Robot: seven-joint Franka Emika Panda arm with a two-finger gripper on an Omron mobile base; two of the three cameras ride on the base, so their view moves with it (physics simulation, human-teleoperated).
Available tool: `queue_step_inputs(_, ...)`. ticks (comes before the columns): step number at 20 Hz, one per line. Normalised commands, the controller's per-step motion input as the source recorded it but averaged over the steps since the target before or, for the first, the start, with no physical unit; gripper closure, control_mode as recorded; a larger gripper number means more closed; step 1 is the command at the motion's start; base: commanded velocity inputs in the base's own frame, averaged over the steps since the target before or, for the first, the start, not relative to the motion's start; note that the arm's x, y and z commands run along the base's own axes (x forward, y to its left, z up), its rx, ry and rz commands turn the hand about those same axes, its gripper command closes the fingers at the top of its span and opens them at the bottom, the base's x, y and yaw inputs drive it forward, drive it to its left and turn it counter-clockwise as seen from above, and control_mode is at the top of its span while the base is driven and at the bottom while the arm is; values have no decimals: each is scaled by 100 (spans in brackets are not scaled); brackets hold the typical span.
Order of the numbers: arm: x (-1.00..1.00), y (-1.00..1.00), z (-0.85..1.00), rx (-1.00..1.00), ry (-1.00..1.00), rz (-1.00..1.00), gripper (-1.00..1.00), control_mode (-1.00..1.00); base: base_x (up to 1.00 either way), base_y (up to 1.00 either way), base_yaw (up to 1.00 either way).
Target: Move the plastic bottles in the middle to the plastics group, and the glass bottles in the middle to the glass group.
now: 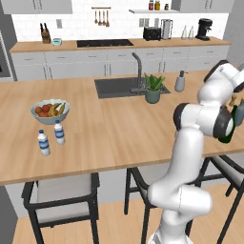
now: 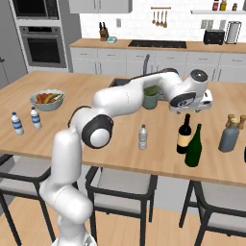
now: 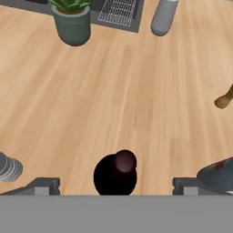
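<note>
The claw (image 3: pixel 116 185) hangs spread wide and empty above the dark labelled wine bottle (image 2: pixel 184 134), which stands on the bench (image 2: pixel 120 139) just beside the green wine bottle (image 2: pixel 194 146). The small clear bottle (image 2: pixel 142 137) stands to their left.

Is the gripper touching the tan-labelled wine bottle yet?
Apart. In the right base view the gripper hangs above the tan-labelled wine bottle, with bare counter showing between them. The hand view shows its fingers spread wide either side of the bottle top.
</note>
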Motion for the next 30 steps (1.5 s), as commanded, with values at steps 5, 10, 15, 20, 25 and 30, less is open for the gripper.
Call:
queue_step_inputs(5, -69, 72, 8, -4, 0, 0, -100, -100, 0, 0, 0)
queue_step_inputs(10, -66, 97, -5, -8, 0, 0, -100, -100, 0, 0, 0)
queue_step_inputs(15, -44, 99, -20, -12, 4, 0, -100, -100, 0, 0, 0)
queue_step_inputs(20, -1, 85, -33, -3, 28, -8, -100, -100, 0, 0, 0)
queue_step_inputs(25, 52, 38, -18, 1, 37, -10, -100, -100, 0, 0, 0)
queue_step_inputs(30, 54, 9, -26, 8, 37, -6, -100, -100, 0, 0, 0)
